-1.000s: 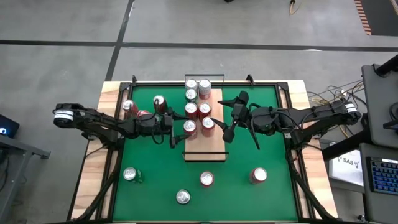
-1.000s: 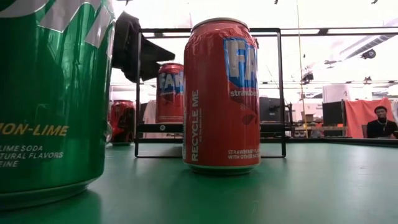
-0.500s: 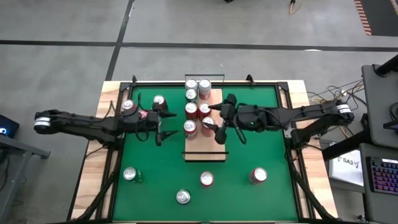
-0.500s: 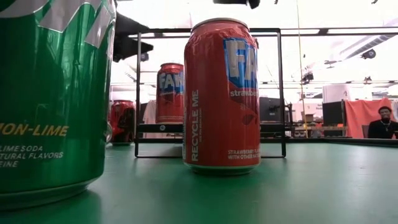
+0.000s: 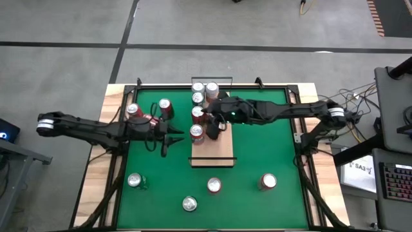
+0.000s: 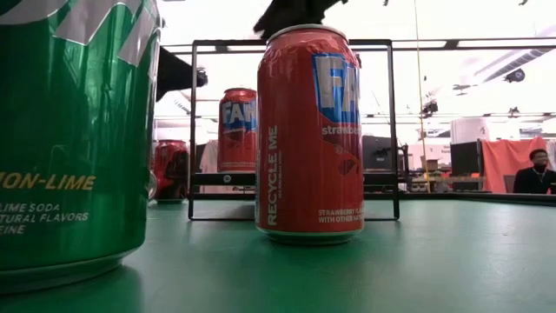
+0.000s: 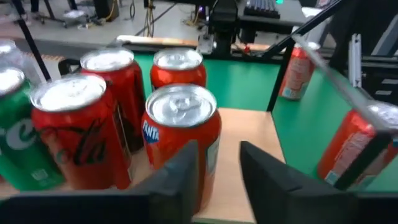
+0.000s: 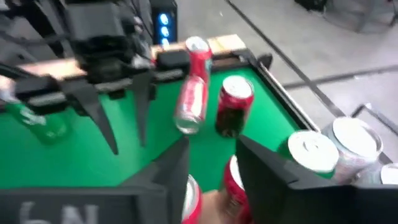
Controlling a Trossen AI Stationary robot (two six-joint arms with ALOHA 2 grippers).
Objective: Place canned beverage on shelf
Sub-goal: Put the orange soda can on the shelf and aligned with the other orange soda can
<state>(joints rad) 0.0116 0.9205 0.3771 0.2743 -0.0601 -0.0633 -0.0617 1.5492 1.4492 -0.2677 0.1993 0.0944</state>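
The shelf [image 5: 215, 151] lies on the middle of the green mat and carries several upright cans. The nearest of them is an orange-red can [image 5: 196, 132], seen close in the left wrist view [image 7: 182, 134]. My left gripper [image 5: 168, 140] hovers just left of the shelf and points at that can. Its fingers [image 7: 177, 177] stand a narrow gap apart with nothing between them. My right gripper [image 5: 207, 124] reaches in from the right, above the shelf's cans. Its fingers [image 8: 171, 168] are also a little apart. Whether it touches a can, I cannot tell.
Two upright cans [image 5: 132, 111] [image 5: 164, 105] and one lying on its side [image 5: 148, 119] are on the mat at far left. Several more cans stand near the front edge [image 5: 134, 180] [image 5: 188, 203] [image 5: 214, 185] [image 5: 267, 182]. A green can [image 6: 69, 130] fills the low view's left.
My left gripper has drawn back from the shelf toward the table's left edge, and its fingers have narrowed. My right gripper has swung from the shelf's right side toward the left, over the cans on the shelf, and its wide-spread fingers have come close together.
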